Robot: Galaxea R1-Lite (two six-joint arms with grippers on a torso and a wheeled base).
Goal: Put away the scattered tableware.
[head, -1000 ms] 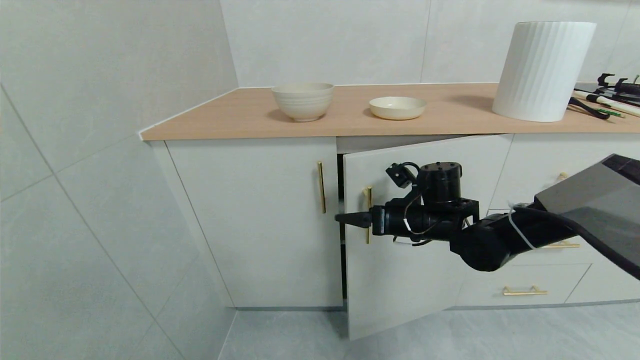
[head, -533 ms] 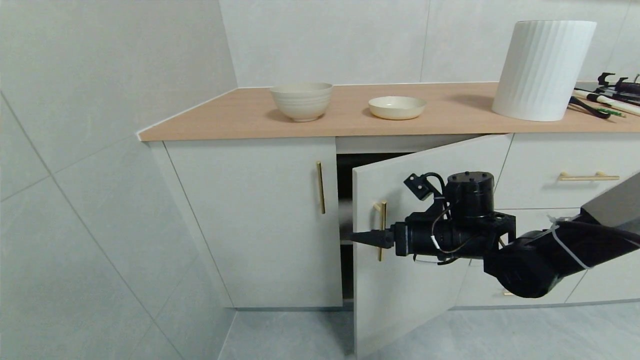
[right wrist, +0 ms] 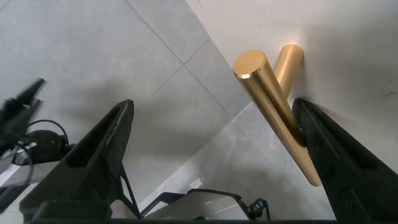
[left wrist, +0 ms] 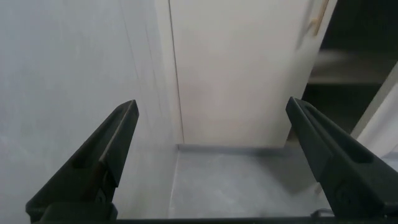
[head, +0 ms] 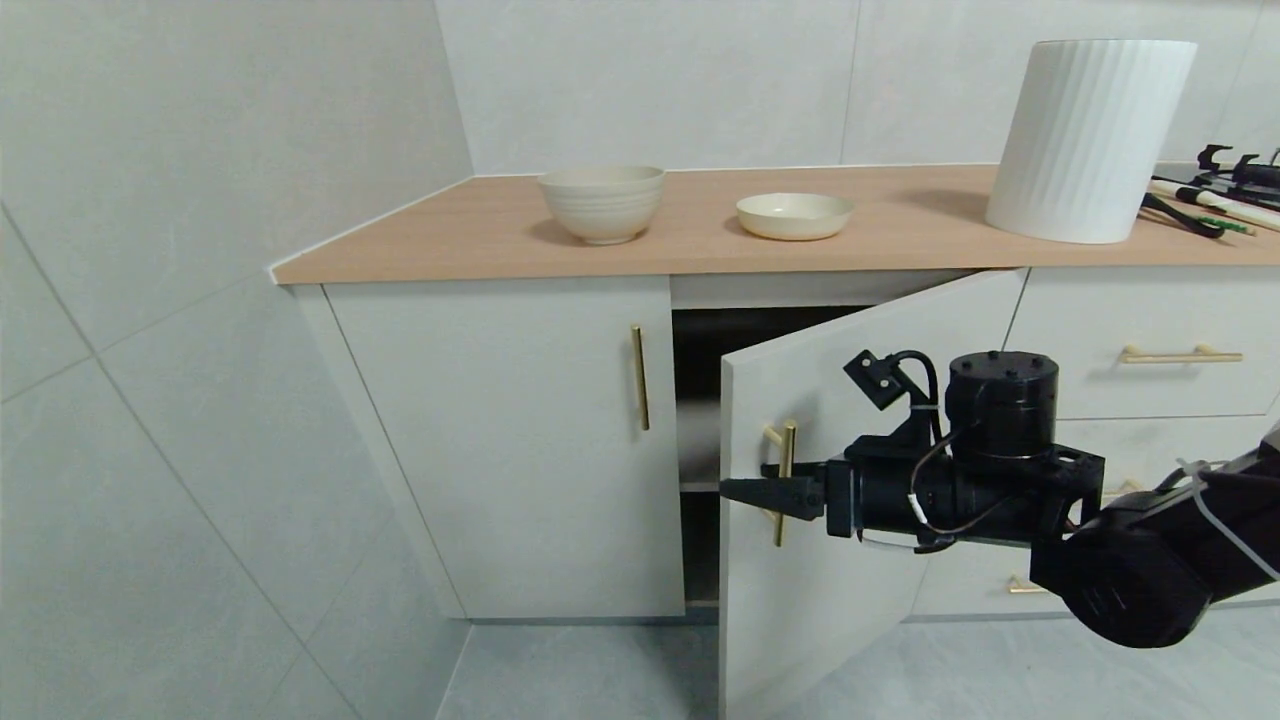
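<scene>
Well below the bowl [head: 603, 203] and dish [head: 794, 215] on the counter [head: 450, 240], the right gripper [head: 748, 491], jaws spread, straddles the upright handle [head: 786, 480] of the half-open door [head: 800, 600], while the left gripper [left wrist: 211, 106], also spread, hangs farther off above the floor [left wrist: 236, 186].

- A home kitchen: a wood-topped table [head: 900, 235] runs along the wall above the right pincer [head: 740, 491], over pale cabinet fronts.
- Tableware stands on it: a ribbed cream bowl [head: 603, 203] up and left of the pincer, and a shallow cream dish [head: 795, 215] almost straight above it.
- A tall white ribbed canister [head: 1090, 140] and loose utensils [head: 1215, 195] sit farther right.
- Brass bar handles mark the cupboard door [head: 800, 620] at the pincer and the drawer [head: 1150, 310] to its right.
- Large grey tiles cover the wall [head: 200, 250] on its left and the floor [head: 580, 670] below.
</scene>
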